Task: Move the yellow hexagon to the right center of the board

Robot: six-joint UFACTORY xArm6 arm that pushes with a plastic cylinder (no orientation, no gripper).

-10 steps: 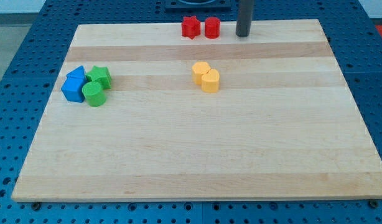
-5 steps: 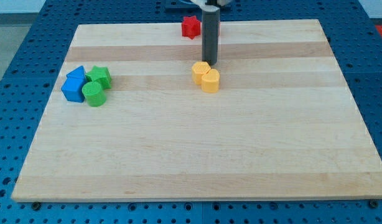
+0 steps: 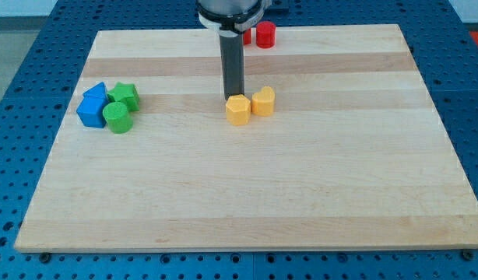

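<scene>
No pincer on this rig, just rod; my tip (image 3: pixel 233 96) touches top side of yellow hexagon (image 3: pixel 237 110). Hexagon sits near surface (image 3: pixel 247 202) centre, toward top edge, w/ yellow heart (image 3: pixel 263 101) touching on the view's right.

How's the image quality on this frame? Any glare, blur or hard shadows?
Camera view: even, diffuse light, no glare on the wooden board; the yellow hexagon and my tip are sharp with only faint shadows; the rod's upper housing is cropped at the view's top.
</scene>
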